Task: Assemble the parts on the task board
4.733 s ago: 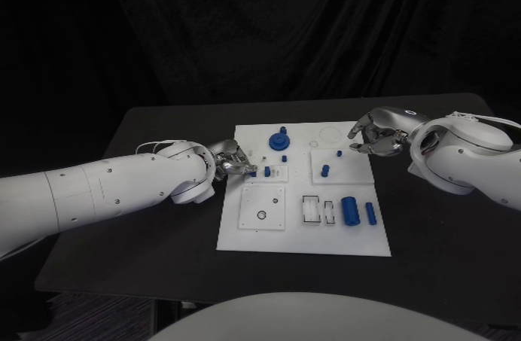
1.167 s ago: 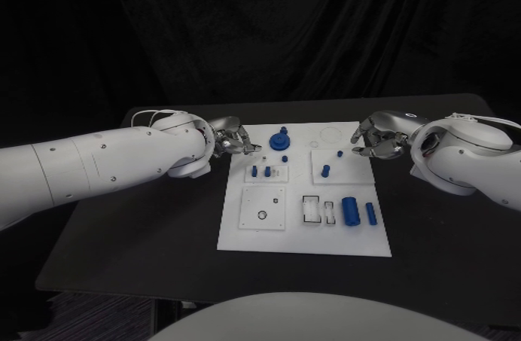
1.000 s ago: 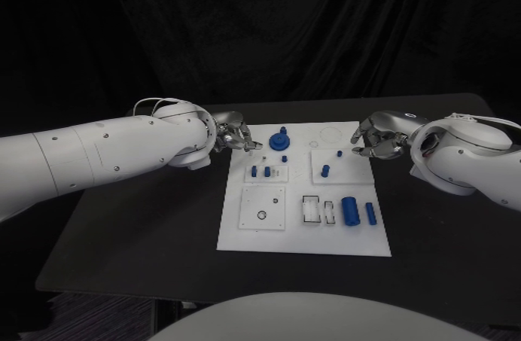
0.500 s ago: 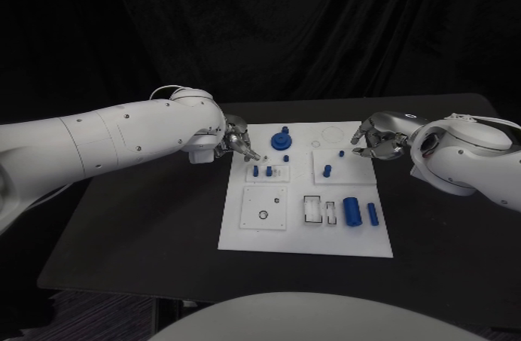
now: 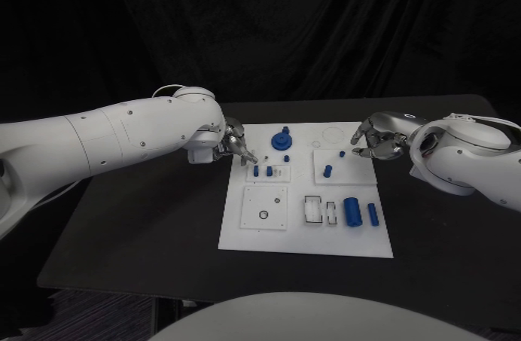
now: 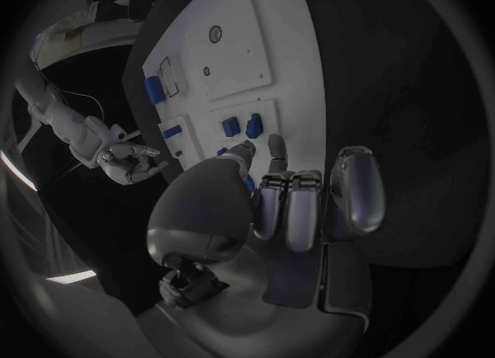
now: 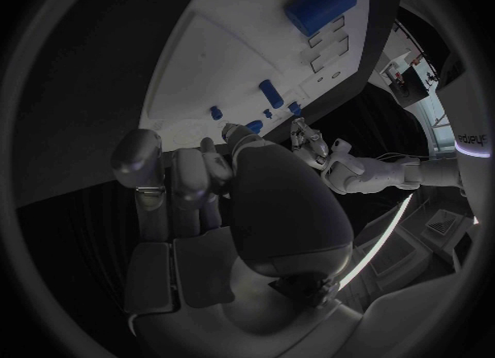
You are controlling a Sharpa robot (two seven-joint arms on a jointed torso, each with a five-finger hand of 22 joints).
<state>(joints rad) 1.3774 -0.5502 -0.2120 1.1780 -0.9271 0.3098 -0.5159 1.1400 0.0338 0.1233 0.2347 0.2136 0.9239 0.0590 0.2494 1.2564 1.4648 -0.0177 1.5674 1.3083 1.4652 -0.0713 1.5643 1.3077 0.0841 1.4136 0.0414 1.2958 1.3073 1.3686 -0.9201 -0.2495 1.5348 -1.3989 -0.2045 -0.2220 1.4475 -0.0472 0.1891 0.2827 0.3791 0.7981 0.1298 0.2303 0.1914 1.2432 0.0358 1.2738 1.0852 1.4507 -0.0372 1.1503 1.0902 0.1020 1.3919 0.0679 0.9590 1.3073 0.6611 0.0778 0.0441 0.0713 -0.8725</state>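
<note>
Flanking flat white task board (image 5: 305,232) w/ blue cylindrical parts (image 5: 351,211): silver hands, left (image 5: 235,144) & right (image 5: 375,138), fingers curled, nothing held.

The task board (image 5: 305,239) is a white rectangular plate lying flat on the table. On it, at the far end, a blue round knobbed part (image 5: 281,139) stands upright. Nearer, small blue pegs (image 5: 262,171) stand in a raised oblong block. Toward the near right corner, a larger blue cylinder (image 5: 353,209) lies beside a thinner one (image 5: 373,214).
</note>
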